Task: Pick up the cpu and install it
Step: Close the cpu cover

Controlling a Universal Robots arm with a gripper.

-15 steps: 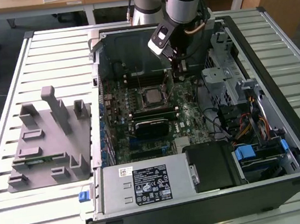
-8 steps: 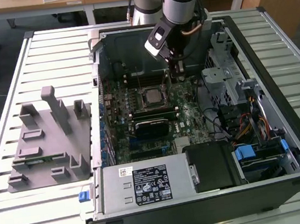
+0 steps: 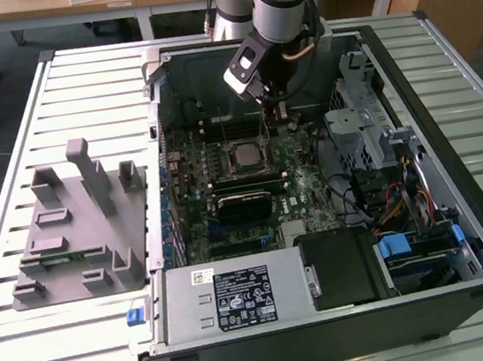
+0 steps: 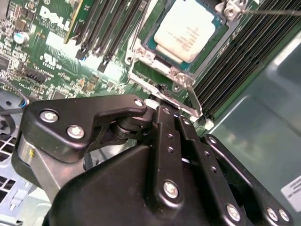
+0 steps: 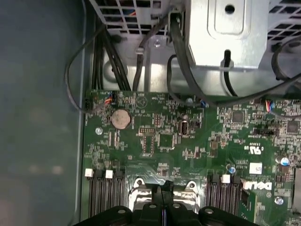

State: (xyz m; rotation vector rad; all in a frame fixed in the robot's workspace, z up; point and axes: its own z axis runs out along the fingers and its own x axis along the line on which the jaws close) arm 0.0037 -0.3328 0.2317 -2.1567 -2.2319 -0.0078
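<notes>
The cpu [image 3: 245, 155] lies flat in the motherboard socket inside the open computer case, its silvery top [image 4: 186, 30] framed by the metal socket frame [image 4: 155, 61]. My gripper [image 3: 273, 112] hangs just beyond the socket, on its far side in the exterior view. In both wrist views its two black fingers [image 4: 162, 122] are pressed together, with the gripper's tips [image 5: 163, 189] at the edge of the socket frame [image 5: 137, 184] by the thin latch lever [image 4: 194, 101]. I see nothing held between them. The gripper is shut and apart from the cpu.
Memory slots [image 4: 101, 28] flank the socket. A drive cage [image 3: 352, 104] and cable bundles [image 5: 117, 70] crowd the exterior view's right of the case. The power supply [image 3: 235, 297] sits at the front. A grey parts fixture [image 3: 79, 229] stands on the slatted table [image 3: 50, 348] at the left.
</notes>
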